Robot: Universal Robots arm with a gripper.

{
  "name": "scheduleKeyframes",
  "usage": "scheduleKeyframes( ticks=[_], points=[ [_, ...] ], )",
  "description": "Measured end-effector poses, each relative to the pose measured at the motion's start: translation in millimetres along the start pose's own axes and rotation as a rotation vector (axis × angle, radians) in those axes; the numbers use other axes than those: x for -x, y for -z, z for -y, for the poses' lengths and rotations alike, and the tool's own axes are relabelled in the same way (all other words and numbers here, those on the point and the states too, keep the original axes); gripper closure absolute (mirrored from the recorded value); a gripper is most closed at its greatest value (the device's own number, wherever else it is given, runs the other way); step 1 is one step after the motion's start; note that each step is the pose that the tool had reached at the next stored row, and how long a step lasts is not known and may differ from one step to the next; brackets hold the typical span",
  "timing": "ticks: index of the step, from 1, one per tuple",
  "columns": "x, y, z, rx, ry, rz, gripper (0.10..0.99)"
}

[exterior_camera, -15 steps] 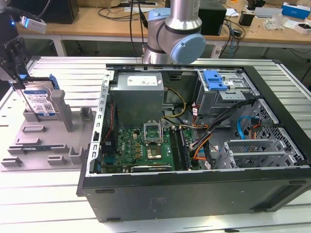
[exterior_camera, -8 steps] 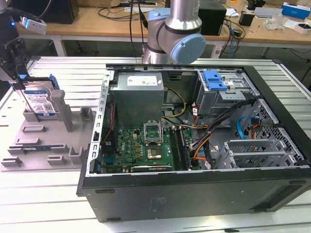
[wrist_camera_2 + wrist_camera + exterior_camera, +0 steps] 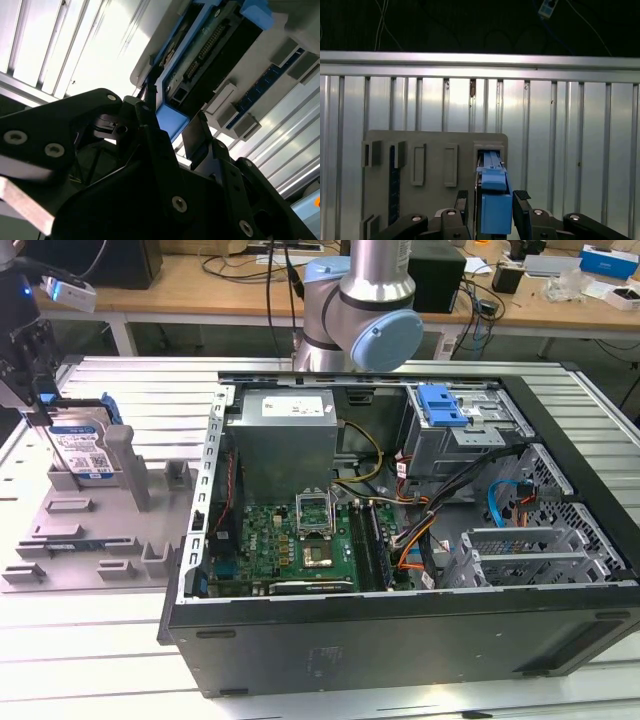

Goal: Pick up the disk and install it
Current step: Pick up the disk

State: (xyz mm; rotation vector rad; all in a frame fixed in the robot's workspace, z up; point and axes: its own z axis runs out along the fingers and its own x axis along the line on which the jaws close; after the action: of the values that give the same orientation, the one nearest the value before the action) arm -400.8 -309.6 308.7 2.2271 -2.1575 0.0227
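At the exterior view's far left, above a grey holder [image 3: 90, 530] on the ribbed bench [image 3: 100, 650]: the tool [image 3: 42, 410], pointing down, spread open astride the disk [image 3: 82, 448]. Disk on edge in a holder slot, blue-and-white label turned toward the exterior camera, blue bracket along its rim. Not yet lifted, lower edge down in the slot.

In both wrist views, one finger [image 3: 462, 202] to each side of the bracket's blue end, very near it; impossible to tell whether touching. In the first wrist view, disk seen edge-on, far end seated in the holder's recess, bench ribs beyond.

Well apart, toward the exterior view's right: an open case [image 3: 400, 625] lying on its side, with board, cables and a blue-latched drive cage [image 3: 455, 425] exposed. Behind the case, the arm [image 3: 365, 310], its lower joints near the bench's back edge.
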Motion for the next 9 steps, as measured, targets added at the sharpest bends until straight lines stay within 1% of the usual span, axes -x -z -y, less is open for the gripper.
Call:
scheduleKeyframes(
  ticks=[9],
  points=[
    [1.6,-5.8,0.1,0.0,-0.002,0.0001,0.604]
  ],
)
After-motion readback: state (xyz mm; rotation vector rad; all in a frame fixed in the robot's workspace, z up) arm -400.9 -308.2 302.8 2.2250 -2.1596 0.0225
